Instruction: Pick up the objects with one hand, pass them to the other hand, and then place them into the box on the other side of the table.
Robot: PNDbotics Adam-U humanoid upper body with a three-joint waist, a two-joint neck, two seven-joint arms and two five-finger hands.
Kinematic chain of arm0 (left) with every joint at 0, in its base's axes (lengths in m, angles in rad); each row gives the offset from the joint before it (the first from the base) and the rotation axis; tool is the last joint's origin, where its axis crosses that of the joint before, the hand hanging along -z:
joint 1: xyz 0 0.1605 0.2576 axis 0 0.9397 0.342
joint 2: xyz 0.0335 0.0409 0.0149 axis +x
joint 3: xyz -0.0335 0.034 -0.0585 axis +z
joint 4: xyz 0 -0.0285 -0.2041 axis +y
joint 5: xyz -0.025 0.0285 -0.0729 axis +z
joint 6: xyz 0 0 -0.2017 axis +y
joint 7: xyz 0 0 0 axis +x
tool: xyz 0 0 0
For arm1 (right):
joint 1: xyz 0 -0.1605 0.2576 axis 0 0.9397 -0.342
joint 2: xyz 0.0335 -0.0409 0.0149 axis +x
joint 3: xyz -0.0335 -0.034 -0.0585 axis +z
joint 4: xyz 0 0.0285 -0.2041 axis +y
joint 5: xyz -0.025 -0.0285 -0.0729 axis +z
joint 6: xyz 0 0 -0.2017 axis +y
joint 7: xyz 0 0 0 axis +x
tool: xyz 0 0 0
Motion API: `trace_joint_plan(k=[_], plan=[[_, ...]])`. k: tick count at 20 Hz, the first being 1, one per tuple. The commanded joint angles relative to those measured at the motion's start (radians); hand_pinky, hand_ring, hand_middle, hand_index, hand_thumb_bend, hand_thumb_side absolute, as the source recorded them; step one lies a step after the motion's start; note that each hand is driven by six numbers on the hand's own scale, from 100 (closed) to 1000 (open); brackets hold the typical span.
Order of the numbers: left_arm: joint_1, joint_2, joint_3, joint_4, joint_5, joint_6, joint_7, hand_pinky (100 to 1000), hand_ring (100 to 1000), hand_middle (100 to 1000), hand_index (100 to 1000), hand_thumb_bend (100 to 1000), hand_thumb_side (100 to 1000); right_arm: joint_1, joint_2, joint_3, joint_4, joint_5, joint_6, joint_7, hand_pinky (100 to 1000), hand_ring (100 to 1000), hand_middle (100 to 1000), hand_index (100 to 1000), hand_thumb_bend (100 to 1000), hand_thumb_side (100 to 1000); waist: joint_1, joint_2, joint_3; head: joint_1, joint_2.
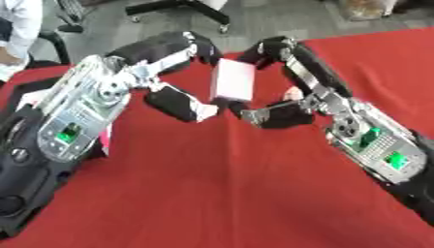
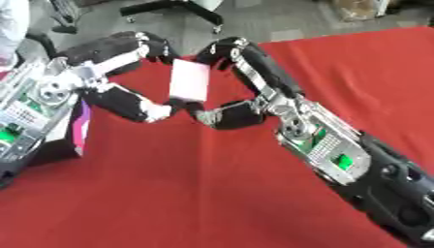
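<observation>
Left hand [image 1: 174,77], upper left of centre: fingers curled over the top edge of the pale pink box [image 1: 232,80], thumb reaching in under its lower end, so the box was pinched between them. Box was held upright above the red table [image 1: 212,193], at upper centre of frame. Right hand [image 1: 284,85], right of the box: fingers curled at its top right corner, thumb meeting its bottom edge beside the left thumb.
</observation>
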Motion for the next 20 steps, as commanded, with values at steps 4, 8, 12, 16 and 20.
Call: trace_joint_plan(k=[4, 8, 12, 16, 20], plan=[[-0.017, 0.003, 0.009, -0.004, 0.064, -0.009, 0.059, 775, 687, 570, 631, 102, 232, -0.012, -0.008, 0.001, -0.015, 0.006, 0.0, 0.008, 664, 697, 464, 566, 100, 100, 0.008, -0.01, 0.001, -0.001, 0.006], [-0.018, 0.001, 0.006, -0.001, 0.071, -0.012, 0.068, 769, 665, 535, 540, 100, 123, -0.012, -0.008, 0.001, -0.015, 0.007, 0.004, 0.005, 664, 703, 474, 595, 100, 100, 0.008, -0.01, 0.001, -0.003, 0.006], [-0.018, 0.0, 0.005, 0.0, 0.07, -0.009, 0.068, 762, 644, 503, 472, 100, 100, -0.011, -0.009, 0.0, -0.015, 0.016, 0.018, 0.01, 675, 721, 514, 660, 241, 100, 0.007, -0.009, 0.001, -0.009, 0.006], [-0.018, 0.0, 0.005, -0.001, 0.063, -0.005, 0.062, 755, 634, 485, 444, 100, 100, -0.011, -0.009, 0.0, -0.015, 0.039, 0.03, 0.015, 691, 740, 563, 710, 432, 152, 0.007, -0.008, 0.0, -0.01, 0.006], [-0.018, 0.001, 0.008, -0.002, 0.043, 0.002, 0.054, 750, 627, 473, 434, 103, 100, -0.011, -0.01, 0.0, -0.015, 0.067, 0.035, 0.026, 710, 765, 612, 766, 539, 235, 0.006, -0.008, 0.0, -0.008, 0.006]])
